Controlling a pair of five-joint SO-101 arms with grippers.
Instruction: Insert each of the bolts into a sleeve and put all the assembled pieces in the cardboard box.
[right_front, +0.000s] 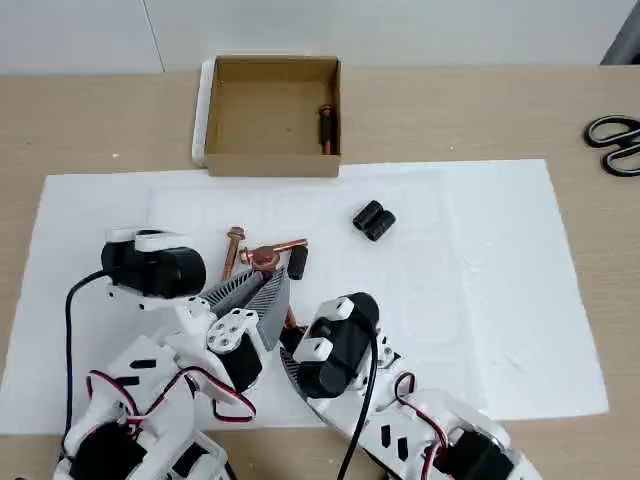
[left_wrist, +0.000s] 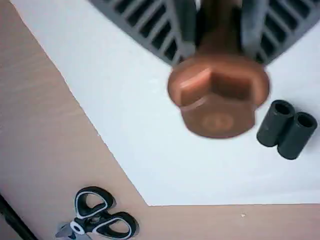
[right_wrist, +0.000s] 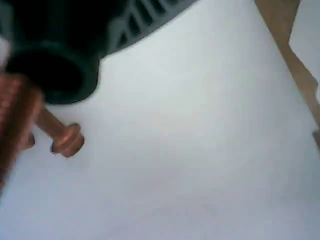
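Wood table (right_front: 480, 110) runs across my overhead feed, with a white sheet (right_front: 480, 300) over its middle and the box (right_front: 272, 115) at 12 o'clock, at the sheet's far edge. One assembled piece (right_front: 326, 128) lies inside against the box's 3 o'clock wall. Scissors (right_front: 615, 145) sit at 2 o'clock, off the sheet. My left gripper (right_front: 262, 285) is clamped on a bolt (left_wrist: 217, 95), its head poking out past the fingertips and its shaft between the fingers (left_wrist: 145, 25). Two bare sleeves (right_front: 373, 220) lie touching side by side at 2 o'clock from it, well apart. A loose bolt (right_front: 233, 250) lies just at its 11 o'clock. At 1 o'clock are another bolt (right_front: 285, 246) and a black sleeve (right_front: 297, 262); I cannot tell whether those two are joined. My right arm (right_front: 335, 345) sits at 5 o'clock of the left gripper. My right gripper (right_wrist: 65, 25) looks closed on a sleeve (right_wrist: 50, 75), whose open mouth is just beside a threaded copper shaft (right_wrist: 15, 120).
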